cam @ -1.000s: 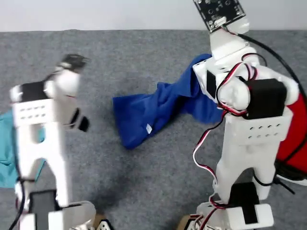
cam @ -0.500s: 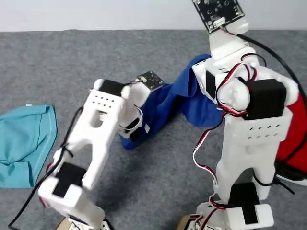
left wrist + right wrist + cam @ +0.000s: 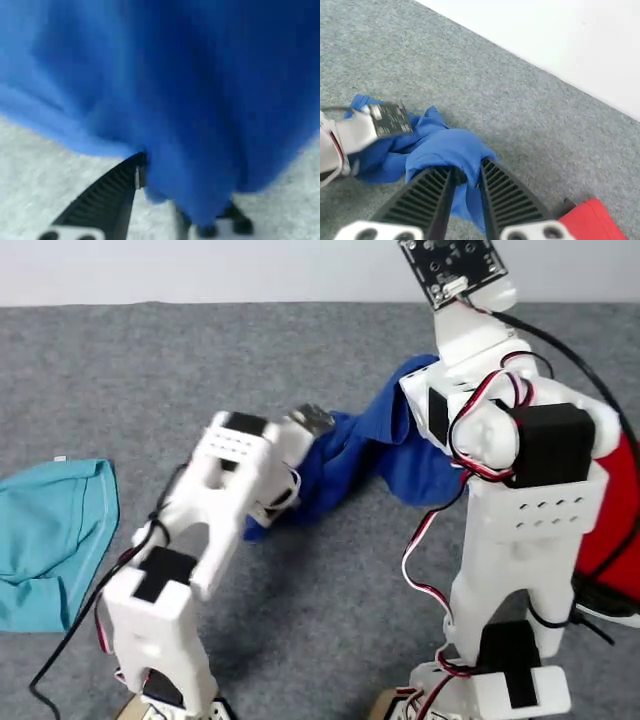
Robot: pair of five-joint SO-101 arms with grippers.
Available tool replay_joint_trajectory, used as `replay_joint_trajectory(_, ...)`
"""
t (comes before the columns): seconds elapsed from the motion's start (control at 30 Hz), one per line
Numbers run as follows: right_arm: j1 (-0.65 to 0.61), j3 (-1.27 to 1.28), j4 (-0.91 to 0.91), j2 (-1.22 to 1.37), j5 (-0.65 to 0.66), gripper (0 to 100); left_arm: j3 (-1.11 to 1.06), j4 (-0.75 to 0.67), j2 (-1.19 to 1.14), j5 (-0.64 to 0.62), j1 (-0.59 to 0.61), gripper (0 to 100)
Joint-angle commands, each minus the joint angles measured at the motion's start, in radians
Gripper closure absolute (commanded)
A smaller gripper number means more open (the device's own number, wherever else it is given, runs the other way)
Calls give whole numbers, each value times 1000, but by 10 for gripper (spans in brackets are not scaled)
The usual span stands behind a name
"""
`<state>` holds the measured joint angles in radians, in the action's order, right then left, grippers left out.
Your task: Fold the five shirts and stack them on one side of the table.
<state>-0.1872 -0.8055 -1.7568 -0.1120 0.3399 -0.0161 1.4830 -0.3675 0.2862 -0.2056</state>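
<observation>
Left gripper [image 3: 167, 195], jaws apart, straddles the blue shirt's [image 3: 350, 455] near-left end; right gripper [image 3: 469, 170] pinches its far-right end.

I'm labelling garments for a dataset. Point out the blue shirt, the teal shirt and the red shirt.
Crumpled blue fabric shirt [image 3: 350, 455]: high view, on its bunched middle.
Teal fabric shirt [image 3: 50, 530]: high view, on its flat body.
Red fabric shirt [image 3: 592, 220]: right wrist view, on its visible corner.
</observation>
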Motion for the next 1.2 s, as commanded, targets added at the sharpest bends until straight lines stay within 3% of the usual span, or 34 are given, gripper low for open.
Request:
replay_joint_trajectory(0.0, 41, -20, -38, -42, 5, 988, 113, 103, 143, 26, 92, 994)
replay_joint_trajectory(0.33, 120, -114, -38, -42, 6, 988, 343, 221, 445, 28, 282, 994)
replay_joint_trajectory(0.53, 114, -112, -38, -33, 5, 988, 377, 226, 471, 28, 288, 984)
replay_joint_trajectory(0.73, 114, -110, -38, -33, 6, 988, 377, 232, 377, 26, 313, 765)
replay_joint_trajectory(1.17, 114, -21, -38, -39, 6, 988, 317, 272, 417, 129, 293, 757)
